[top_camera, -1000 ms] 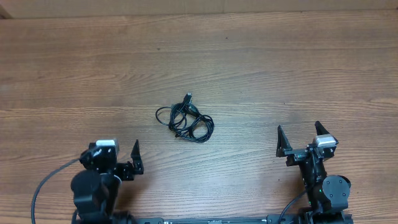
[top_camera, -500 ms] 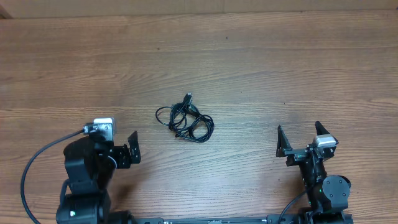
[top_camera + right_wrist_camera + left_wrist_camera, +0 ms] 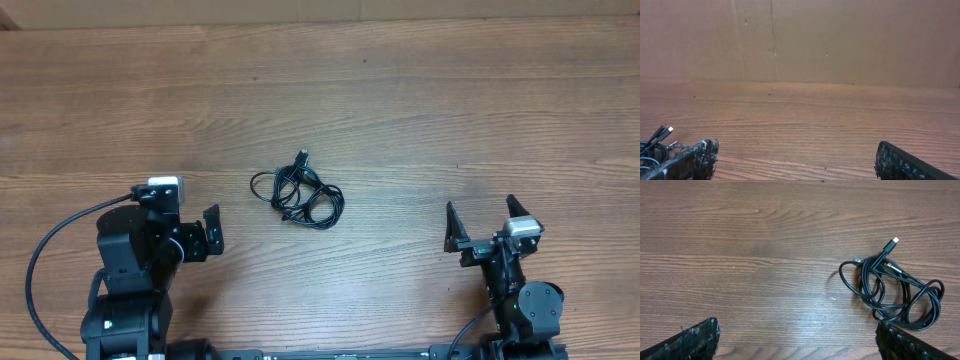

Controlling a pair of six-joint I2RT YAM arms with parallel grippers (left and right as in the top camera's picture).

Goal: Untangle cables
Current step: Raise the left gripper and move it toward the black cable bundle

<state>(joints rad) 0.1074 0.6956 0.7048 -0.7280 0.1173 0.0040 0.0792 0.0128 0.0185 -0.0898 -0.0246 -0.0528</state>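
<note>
While both arms sit back along the near edge of the tabletop [image 3: 450, 100], neither one grips anything. The left gripper [image 3: 796, 330] is toward the near-left corner with its jaws spread wide and empty over bare wood. The overhead view clearly shows only one of its fingers [image 3: 212, 231]. A thick black arm cable [image 3: 45, 260] loops out to its left. The cables [image 3: 298, 197] lie flat on the wood a little left of the tabletop's centre. They are thin black cords bunched in a small knot with loose loops, touching neither gripper and nearer the left one. A silvery-tipped plug [image 3: 895, 240] sticks out on the bundle's far side. The right gripper [image 3: 480, 206] is toward the near-right corner, jaws wide apart and empty, fingertips aimed at the far edge, well apart from the cables. A brown panel [image 3: 840, 40] stands behind the far edge.
</note>
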